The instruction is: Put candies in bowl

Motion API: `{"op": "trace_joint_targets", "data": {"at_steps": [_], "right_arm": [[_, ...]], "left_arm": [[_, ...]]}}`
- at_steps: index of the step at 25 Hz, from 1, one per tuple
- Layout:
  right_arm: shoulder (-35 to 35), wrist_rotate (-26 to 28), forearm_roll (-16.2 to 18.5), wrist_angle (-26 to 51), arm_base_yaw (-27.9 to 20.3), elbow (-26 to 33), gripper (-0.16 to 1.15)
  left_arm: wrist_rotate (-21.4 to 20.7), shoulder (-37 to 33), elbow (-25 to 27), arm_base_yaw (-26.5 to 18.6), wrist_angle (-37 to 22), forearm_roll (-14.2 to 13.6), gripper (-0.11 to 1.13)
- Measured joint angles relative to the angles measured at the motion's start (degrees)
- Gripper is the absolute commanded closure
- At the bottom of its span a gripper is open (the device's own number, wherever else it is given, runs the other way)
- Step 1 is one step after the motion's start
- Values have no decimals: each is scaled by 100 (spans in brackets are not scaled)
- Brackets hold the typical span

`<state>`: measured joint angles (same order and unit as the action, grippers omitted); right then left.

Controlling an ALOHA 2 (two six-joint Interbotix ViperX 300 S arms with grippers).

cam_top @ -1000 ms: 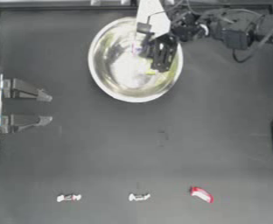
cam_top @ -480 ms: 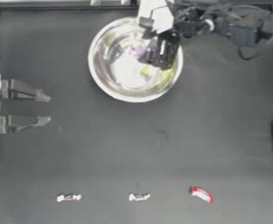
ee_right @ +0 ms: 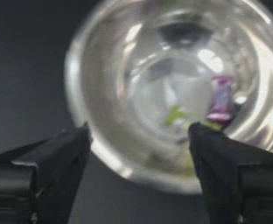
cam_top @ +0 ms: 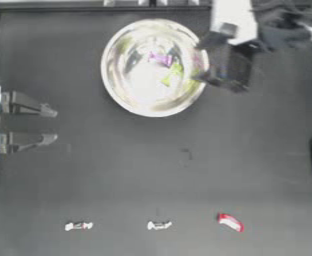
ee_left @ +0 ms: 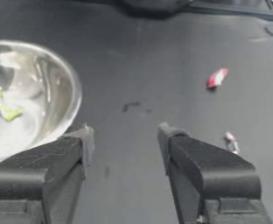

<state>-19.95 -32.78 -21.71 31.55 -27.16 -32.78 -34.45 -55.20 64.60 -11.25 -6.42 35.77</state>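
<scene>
Both arms are dark, blocky machines. The right gripper (cam_top: 209,75) has black angular jaws under a white wrist housing. The left gripper (cam_top: 52,125) has dark, tapered jaws.

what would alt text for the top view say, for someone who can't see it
A silver bowl near the table's far edge holds a purple-white candy and a yellow-green candy, with the right gripper, open and empty, beside its rim. Two white candies and a red-white candy lie in a row near the front edge. The left gripper rests open at the left.
</scene>
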Motion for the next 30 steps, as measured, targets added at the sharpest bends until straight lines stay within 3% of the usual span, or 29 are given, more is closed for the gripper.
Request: {"op": "trace_joint_targets", "data": {"at_steps": [15, 22, 30], "right_arm": [[-2848, -9, -677, -1160, 1011, -2171, 3], [-3349, 18, -949, -1406, 1195, -2602, 3], [-3674, 9, -1160, -1503, 1204, -2813, 3]], "left_arm": [[-9, 0, -9, 0, -149, -35, 17], [-9, 0, -79, 0, -536, -149, 17], [141, 457, -659, 18, -1740, -308, 17]]}}
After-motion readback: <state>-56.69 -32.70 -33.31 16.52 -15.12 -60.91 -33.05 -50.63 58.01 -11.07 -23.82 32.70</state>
